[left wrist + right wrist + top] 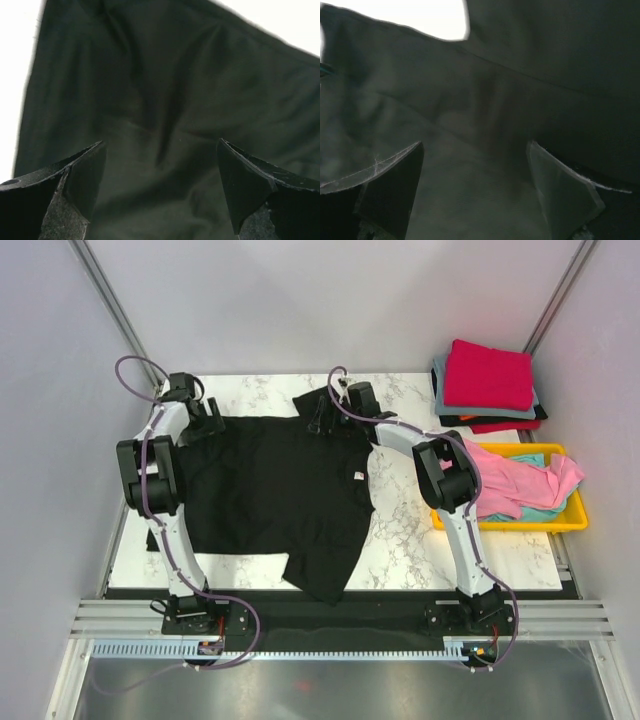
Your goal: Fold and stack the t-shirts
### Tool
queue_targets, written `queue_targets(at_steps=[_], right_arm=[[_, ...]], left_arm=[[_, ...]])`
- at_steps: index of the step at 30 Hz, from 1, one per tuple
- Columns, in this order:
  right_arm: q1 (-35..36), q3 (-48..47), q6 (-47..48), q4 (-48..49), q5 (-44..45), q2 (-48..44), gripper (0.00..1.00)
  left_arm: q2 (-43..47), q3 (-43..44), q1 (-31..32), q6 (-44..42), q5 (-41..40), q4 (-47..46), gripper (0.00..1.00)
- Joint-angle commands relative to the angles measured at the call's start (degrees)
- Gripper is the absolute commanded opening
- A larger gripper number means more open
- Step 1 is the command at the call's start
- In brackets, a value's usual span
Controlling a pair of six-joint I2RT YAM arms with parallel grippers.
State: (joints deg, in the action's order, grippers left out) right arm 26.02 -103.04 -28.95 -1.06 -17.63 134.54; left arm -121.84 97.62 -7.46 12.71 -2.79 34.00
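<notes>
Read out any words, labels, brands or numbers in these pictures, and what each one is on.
None can be read.
The small white label on the black t-shirt: too small to make out.
Both wrist views: only dark cloth, no print.

Many colours on a marble table [410, 540]
The table is white with thin grey lines. The big t-shirt [265, 490] is black with a tiny white label [355, 476]. The tray [510, 526] is yellow. Other t-shirts are pink [500, 480], teal [525, 512], red [490, 375] and grey [438, 380]. The arms [460, 510] are white and black.
</notes>
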Motion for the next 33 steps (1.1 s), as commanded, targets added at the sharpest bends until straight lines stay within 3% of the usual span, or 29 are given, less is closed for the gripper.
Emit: queue_targets(at_steps=[1, 8, 17, 22, 24, 28, 33], right_arm=[[-1.8, -5.7, -2.3, -0.5, -2.1, 3.0, 0.95], [-6.8, -9.7, -1.7, -3.6, 0.4, 11.1, 0.95], [-12.2, -23.9, 0.2, -9.5, -0.2, 20.0, 0.96], [-14.4, -26.2, 0.6, -9.8, 0.7, 20.2, 0.97], [-14.4, -27.4, 1.3, -9.1, -3.0, 20.1, 0.97], [-14.0, -29.7, 2.8, -6.4, -13.6, 16.7, 0.98], [-11.4, -22.4, 7.2, -5.4, -18.1, 4.5, 0.98]], left_arm=[[-2.3, 2.5, -0.8, 2.8, 3.8, -1.7, 0.96], [-8.6, 5.9, -1.0, 2.9, 7.6, -1.8, 0.96], [-14.6, 13.6, -0.8, 4.1, 12.9, -1.2, 0.96], [-17.3, 23.0, 0.9, 3.2, 16.8, 0.4, 0.96], [-17.6, 26.7, 1.9, 2.4, 16.6, 3.0, 1.0], [-10.4, 23.8, 2.8, 3.9, 17.1, 3.4, 1.0], [8.6, 12.2, 2.7, 4.4, 11.8, 3.4, 1.0]])
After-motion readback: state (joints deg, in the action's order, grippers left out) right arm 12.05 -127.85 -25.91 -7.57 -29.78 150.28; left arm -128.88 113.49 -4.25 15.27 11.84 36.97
